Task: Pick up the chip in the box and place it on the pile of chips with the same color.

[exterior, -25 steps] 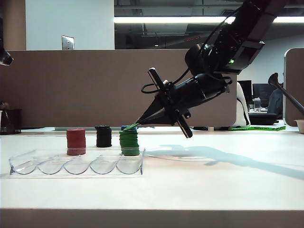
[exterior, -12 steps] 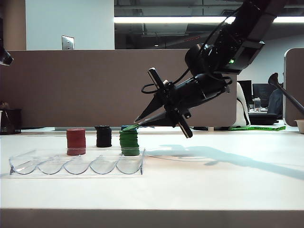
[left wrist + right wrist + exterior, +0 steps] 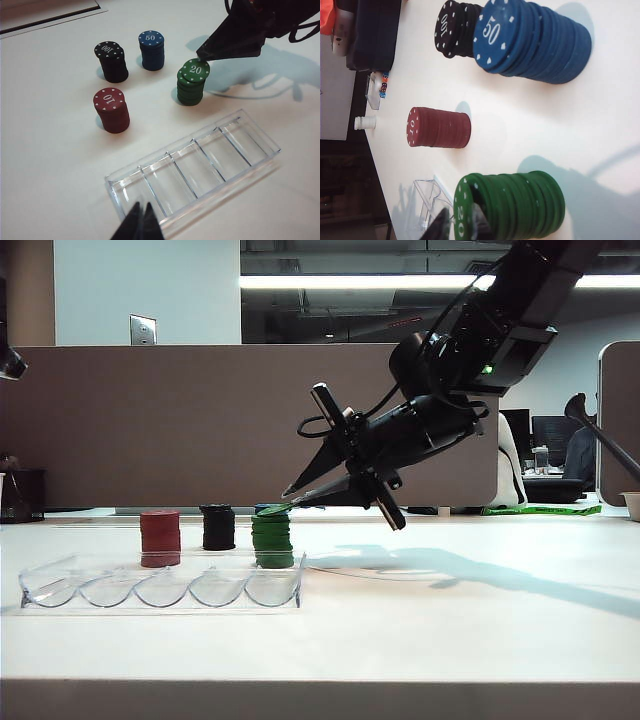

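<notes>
Chip point(image 3: 195, 70) sits skewed atop the green pile point(image 3: 190, 89), beside the emptied box point(image 3: 195, 165), so I read the release step: my right pincer point(image 3: 291, 498) is parted around its edge, next to back away cleanly, while the left pincer point(image 3: 141, 225) hangs pinched together over the box.

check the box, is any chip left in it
No, the left wrist view shows all grooves of the box bare.

white table point(image 3: 480, 630): chip stacks, clear tray point(image 3: 160, 585)
</notes>
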`<action>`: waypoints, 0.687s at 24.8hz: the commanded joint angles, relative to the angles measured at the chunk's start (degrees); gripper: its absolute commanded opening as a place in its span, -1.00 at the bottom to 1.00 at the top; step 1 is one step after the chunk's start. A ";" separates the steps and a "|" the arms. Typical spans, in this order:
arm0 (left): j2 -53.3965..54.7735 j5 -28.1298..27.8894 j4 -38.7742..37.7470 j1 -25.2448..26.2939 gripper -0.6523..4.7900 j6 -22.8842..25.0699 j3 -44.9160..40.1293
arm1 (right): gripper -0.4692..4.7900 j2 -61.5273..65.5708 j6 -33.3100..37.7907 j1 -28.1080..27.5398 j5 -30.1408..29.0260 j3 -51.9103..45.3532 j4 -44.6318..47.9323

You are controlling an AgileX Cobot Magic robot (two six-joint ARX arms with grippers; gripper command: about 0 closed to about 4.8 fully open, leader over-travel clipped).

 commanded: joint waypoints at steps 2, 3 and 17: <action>-0.09 0.35 0.31 0.13 -0.78 -0.02 0.15 | -0.48 -0.15 -0.44 0.15 0.17 0.24 0.52; -0.09 0.35 0.31 0.13 -0.78 -0.02 0.15 | -0.38 -0.17 -0.44 0.15 0.17 0.24 0.52; -0.35 -0.35 2.19 0.15 -0.78 -4.63 0.17 | -0.82 -1.36 -3.39 -1.18 0.90 0.33 0.94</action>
